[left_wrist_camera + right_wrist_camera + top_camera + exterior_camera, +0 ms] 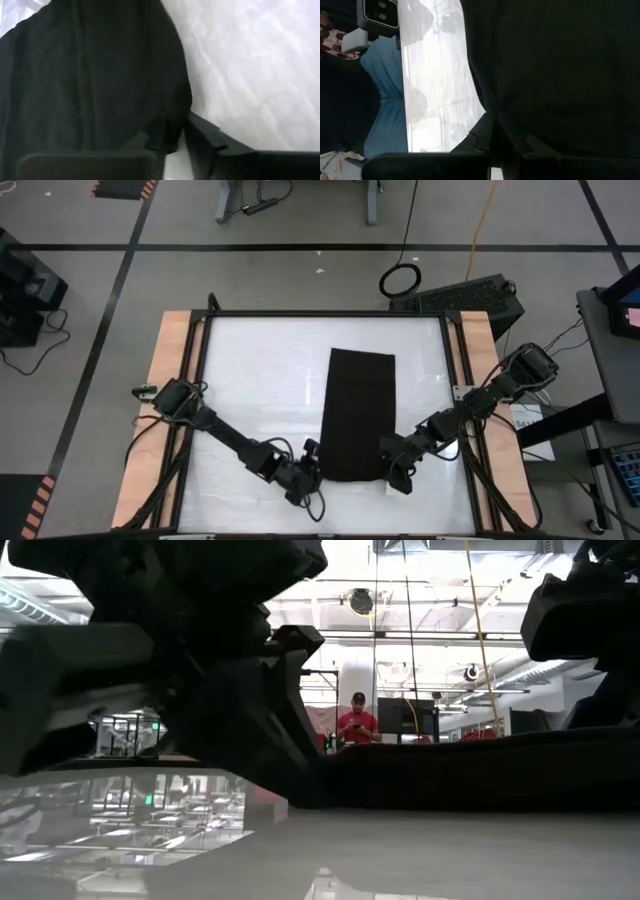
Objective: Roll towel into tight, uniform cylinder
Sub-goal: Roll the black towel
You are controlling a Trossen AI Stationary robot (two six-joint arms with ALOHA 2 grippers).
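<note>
The black towel (358, 415) lies folded into a long strip on the white table top (260, 380), running from the far side to the near side. My left gripper (312, 468) is at the strip's near left corner, closing on the cloth (90, 75). My right gripper (392, 463) is at the near right corner, shut on the cloth (555, 65). In the low view the towel (480, 775) is a low dark band on the table, with the left arm large in front. My left gripper has the towel's near left corner (167, 127) between its two fingers, slanting down from the near left. How many layers are between them I cannot tell. The rest of the strip lies flat on the table. My right gripper pinches the towel's near right corner (492, 117) between its two fingers, slanting down from the near right. The cloth covers much of the place of contact. The strip beyond it rests flat on the table.
Wooden rails (165, 410) and a black frame run along the table's left and right sides. A dark case (470, 295) and a cable loop (400, 278) lie on the floor beyond the far edge. Far behind in the low view stands a person in red (358, 722).
</note>
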